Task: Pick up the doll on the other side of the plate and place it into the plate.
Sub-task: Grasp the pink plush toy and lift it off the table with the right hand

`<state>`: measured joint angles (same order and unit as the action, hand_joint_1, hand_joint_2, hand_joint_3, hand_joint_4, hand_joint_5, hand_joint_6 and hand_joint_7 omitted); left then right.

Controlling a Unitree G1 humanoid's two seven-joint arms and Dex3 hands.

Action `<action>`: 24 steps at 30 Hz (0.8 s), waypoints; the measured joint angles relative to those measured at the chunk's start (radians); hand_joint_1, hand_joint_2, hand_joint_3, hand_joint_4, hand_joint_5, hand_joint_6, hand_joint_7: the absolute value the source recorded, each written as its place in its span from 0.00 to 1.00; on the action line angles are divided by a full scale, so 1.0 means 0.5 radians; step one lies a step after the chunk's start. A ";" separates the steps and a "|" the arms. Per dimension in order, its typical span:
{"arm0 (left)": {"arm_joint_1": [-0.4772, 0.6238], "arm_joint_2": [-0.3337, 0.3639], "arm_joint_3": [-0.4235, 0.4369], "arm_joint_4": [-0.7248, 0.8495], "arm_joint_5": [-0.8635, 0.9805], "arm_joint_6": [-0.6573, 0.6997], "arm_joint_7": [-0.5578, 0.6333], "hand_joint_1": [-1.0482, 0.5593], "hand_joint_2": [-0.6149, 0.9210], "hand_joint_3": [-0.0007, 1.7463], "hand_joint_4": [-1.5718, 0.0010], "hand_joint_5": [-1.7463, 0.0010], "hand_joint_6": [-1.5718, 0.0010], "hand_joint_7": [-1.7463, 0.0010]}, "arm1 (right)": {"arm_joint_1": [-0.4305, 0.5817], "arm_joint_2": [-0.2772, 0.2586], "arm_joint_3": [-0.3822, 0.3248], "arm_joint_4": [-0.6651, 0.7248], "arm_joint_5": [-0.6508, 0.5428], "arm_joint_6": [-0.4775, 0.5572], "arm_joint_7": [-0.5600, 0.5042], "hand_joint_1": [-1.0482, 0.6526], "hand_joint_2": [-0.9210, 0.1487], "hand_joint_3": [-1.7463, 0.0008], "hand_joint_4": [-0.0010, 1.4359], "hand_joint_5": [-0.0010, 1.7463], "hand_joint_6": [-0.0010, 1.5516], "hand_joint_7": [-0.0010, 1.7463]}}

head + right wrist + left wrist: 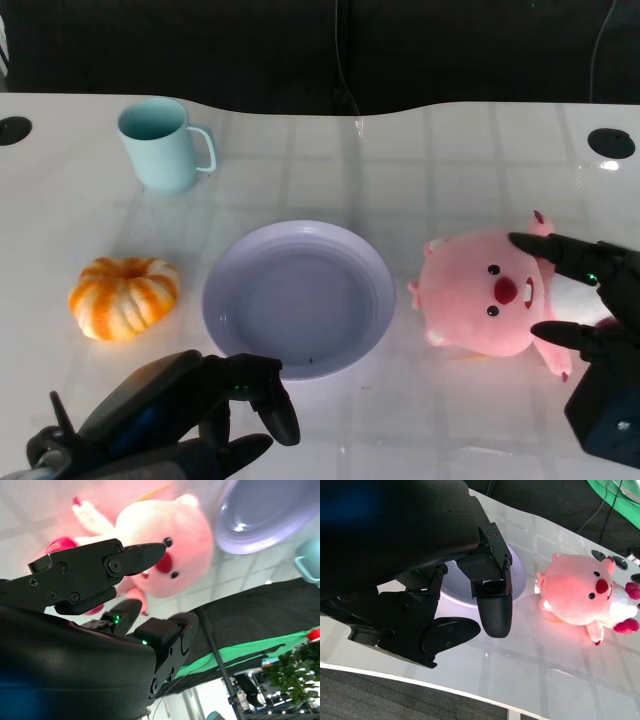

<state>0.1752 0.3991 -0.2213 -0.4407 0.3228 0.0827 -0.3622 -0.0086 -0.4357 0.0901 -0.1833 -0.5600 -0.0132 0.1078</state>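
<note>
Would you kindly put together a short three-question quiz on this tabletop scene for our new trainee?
1. True or false: the pink doll already lies in the lavender plate.
2. Which hand is reaching around the doll? A) left hand B) right hand
3. Fill in: the object standing beyond the orange pumpkin, toward the table's far edge, is a light blue ____.

Key
1. False: the doll lies on the table beside the plate.
2. B: its fingers are spread by the doll's head.
3. mug.
</note>
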 measured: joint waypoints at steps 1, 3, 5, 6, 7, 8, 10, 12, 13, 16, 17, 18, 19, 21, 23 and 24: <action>0.000 0.000 0.000 0.000 0.000 0.000 0.000 0.56 0.88 0.39 0.56 0.00 0.53 0.38 | -0.002 -0.015 0.002 -0.003 -0.054 0.044 0.011 0.31 0.01 0.99 0.10 0.17 0.16 0.00; 0.000 0.000 0.000 -0.001 0.000 0.001 0.000 0.57 0.88 0.39 0.56 0.00 0.53 0.38 | -0.009 -0.043 0.005 -0.015 -0.127 0.138 0.063 0.29 0.01 0.99 0.08 0.17 0.14 0.00; 0.000 0.000 -0.001 -0.002 0.001 0.009 0.000 0.57 0.88 0.39 0.57 0.01 0.53 0.38 | -0.024 -0.062 0.013 -0.040 -0.190 0.226 0.134 0.27 0.02 1.00 0.06 0.17 0.13 0.00; 0.000 0.000 -0.002 -0.003 0.003 0.012 0.000 0.57 0.88 0.39 0.57 0.01 0.53 0.38 | -0.038 -0.065 0.019 -0.045 -0.212 0.258 0.157 0.27 0.03 1.00 0.06 0.17 0.14 0.00; -0.001 0.000 -0.003 -0.003 0.004 0.012 0.000 0.57 0.88 0.39 0.57 0.02 0.53 0.38 | -0.050 -0.070 0.027 -0.046 -0.240 0.283 0.177 0.26 0.03 1.00 0.05 0.17 0.13 0.00; -0.002 0.000 -0.005 -0.003 0.005 0.012 0.000 0.57 0.88 0.39 0.57 0.02 0.53 0.38 | -0.062 -0.076 0.039 -0.046 -0.272 0.308 0.198 0.25 0.03 1.00 0.05 0.17 0.13 0.00; -0.003 0.000 -0.008 -0.003 0.013 0.012 0.000 0.56 0.88 0.39 0.57 0.03 0.53 0.38 | -0.092 -0.095 0.083 -0.042 -0.346 0.358 0.250 0.23 0.02 1.00 0.04 0.18 0.14 0.00; -0.007 0.000 -0.010 -0.003 0.023 0.014 0.000 0.56 0.89 0.38 0.56 0.01 0.53 0.38 | -0.119 -0.098 0.114 -0.031 -0.398 0.397 0.293 0.23 0.02 1.00 0.04 0.18 0.14 0.01; -0.009 0.000 -0.011 -0.004 0.030 0.020 0.000 0.56 0.89 0.38 0.57 0.01 0.53 0.38 | -0.140 -0.099 0.133 -0.022 -0.430 0.423 0.320 0.23 0.02 1.00 0.04 0.18 0.14 0.01; -0.013 0.000 -0.013 -0.008 0.041 0.043 0.000 0.56 0.89 0.38 0.57 0.00 0.54 0.38 | -0.221 -0.105 0.200 0.048 -0.500 0.487 0.411 0.22 0.00 0.99 0.03 0.18 0.14 0.00; -0.013 0.000 -0.014 -0.009 0.041 0.044 0.000 0.56 0.89 0.38 0.57 0.01 0.54 0.38 | -0.255 -0.109 0.222 0.083 -0.515 0.500 0.435 0.22 0.00 0.99 0.03 0.18 0.15 0.01; -0.014 0.000 -0.016 -0.011 0.041 0.047 0.000 0.56 0.89 0.38 0.58 0.02 0.54 0.38 | -0.291 -0.111 0.246 0.124 -0.520 0.516 0.457 0.23 0.00 0.99 0.02 0.18 0.15 0.01; -0.016 0.000 -0.018 -0.014 0.042 0.048 0.000 0.56 0.89 0.38 0.58 0.02 0.54 0.38 | -0.323 -0.111 0.261 0.170 -0.521 0.529 0.474 0.23 0.00 0.99 0.03 0.18 0.16 0.01; -0.015 0.001 -0.024 -0.016 0.042 0.050 0.000 0.56 0.88 0.38 0.57 0.02 0.54 0.38 | -0.388 -0.110 0.285 0.268 -0.518 0.548 0.498 0.24 0.00 0.99 0.03 0.17 0.16 0.01; -0.013 0.001 -0.026 -0.019 0.043 0.058 0.000 0.56 0.88 0.38 0.57 0.02 0.54 0.39 | -0.461 -0.105 0.325 0.394 -0.506 0.559 0.504 0.24 0.00 0.99 0.04 0.17 0.16 0.01; -0.012 0.001 -0.025 -0.021 0.042 0.063 0.000 0.56 0.88 0.38 0.57 0.02 0.53 0.39 | -0.496 -0.094 0.339 0.462 -0.500 0.560 0.504 0.24 0.00 0.99 0.04 0.16 0.16 0.01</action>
<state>0.1693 0.3998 -0.2340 -0.4510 0.3440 0.1141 -0.3623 -0.2566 -0.4827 0.2596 0.0480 -0.8102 0.2670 0.3600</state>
